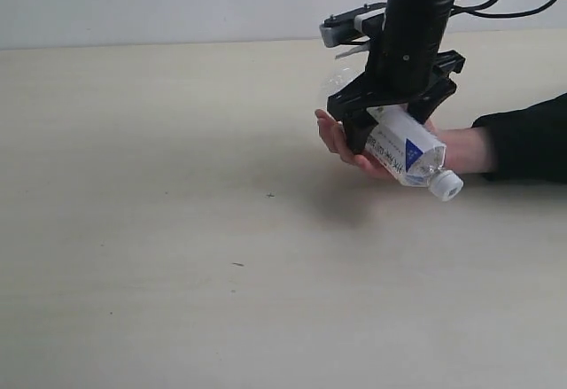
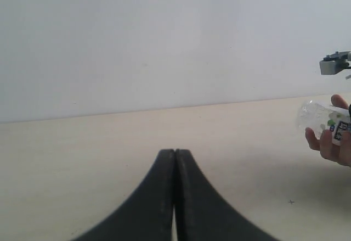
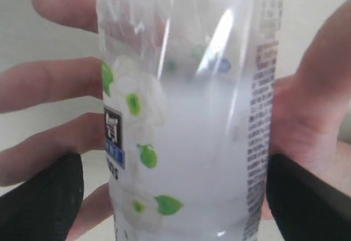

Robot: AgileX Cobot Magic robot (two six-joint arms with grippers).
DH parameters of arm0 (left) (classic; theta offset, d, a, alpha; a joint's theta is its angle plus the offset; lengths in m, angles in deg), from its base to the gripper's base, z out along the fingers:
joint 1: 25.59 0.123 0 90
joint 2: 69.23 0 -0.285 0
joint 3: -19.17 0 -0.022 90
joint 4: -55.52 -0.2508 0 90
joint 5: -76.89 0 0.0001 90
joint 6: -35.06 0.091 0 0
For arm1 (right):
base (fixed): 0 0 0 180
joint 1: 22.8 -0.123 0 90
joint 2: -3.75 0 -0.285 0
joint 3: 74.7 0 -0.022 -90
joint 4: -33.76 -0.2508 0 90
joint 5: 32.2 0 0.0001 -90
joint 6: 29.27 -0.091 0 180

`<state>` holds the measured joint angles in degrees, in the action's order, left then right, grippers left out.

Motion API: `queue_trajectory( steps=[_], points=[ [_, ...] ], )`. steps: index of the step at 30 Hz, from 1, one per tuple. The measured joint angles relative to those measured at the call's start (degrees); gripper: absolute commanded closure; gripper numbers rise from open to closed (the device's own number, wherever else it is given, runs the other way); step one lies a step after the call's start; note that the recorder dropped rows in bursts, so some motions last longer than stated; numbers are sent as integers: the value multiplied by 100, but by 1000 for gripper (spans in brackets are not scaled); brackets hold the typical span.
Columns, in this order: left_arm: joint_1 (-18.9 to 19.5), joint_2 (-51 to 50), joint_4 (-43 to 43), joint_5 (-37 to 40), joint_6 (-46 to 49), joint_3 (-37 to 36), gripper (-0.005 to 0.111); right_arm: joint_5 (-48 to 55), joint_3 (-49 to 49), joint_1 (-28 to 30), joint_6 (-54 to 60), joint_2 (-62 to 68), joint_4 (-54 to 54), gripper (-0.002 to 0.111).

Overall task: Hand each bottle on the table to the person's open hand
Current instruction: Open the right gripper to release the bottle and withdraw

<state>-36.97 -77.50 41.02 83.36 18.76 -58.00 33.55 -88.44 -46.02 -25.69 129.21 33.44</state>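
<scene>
The hand-over step is under way, and it looks to be right at the release. In the right middle of the exterior view, the right gripper (image 1: 390, 132) hangs straight down over the person's open hand (image 1: 335, 138). The hand is bare and palm-up, and comes in from the right edge on an arm in a black sleeve (image 1: 527, 141).

The small clear plastic bottle with a white label printed with white flowers and green leaves (image 1: 406, 150) lies tilted across the palm. Its white cap (image 1: 446, 186) points toward the lower right and juts past the hand.

In the right wrist view the jaws stand spread either side of the bottle (image 3: 186, 115). One is level with its edge, while a strip of skin shows between the other and the plastic. So they do not appear to pinch it, and the palm (image 3: 299, 136) seems to bear the weight.

The left gripper (image 2: 175, 152) sits at the bottom centre of its own view with its jaws pressed together on nothing. It is held up over the pale cream bench (image 1: 177, 229), well apart from the hand-over, which shows small at that view's right edge (image 2: 315, 115).

The next move probably calls for the right arm to rise straight up. The jaws should stay wide so that neither catches the bottle or the fingers curled beneath it. The overhanging cap end could tip the bottle off the palm if it is nudged. No other bottle shows on the bench in these views, so I cannot tell whether another pick follows.
</scene>
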Motion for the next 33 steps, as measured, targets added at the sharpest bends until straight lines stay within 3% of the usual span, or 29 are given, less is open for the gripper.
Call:
queue_trajectory(
  steps=[8,12,14,15,17,33],
  points=[
    [0,0,0,0,0,0,107,27,0,0,83,-599,108,20],
    [0,0,0,0,0,0,107,-17,292,0,83,-1473,131,50],
    [0,0,0,0,0,0,107,-130,612,0,83,-1880,131,73],
    [0,0,0,0,0,0,107,-207,849,0,83,-2130,131,93],
    [0,0,0,0,0,0,107,-546,1714,0,83,-2922,112,108],
    [0,0,0,86,0,0,107,-3138,6362,0,-448,-8455,1,108]
  ],
)
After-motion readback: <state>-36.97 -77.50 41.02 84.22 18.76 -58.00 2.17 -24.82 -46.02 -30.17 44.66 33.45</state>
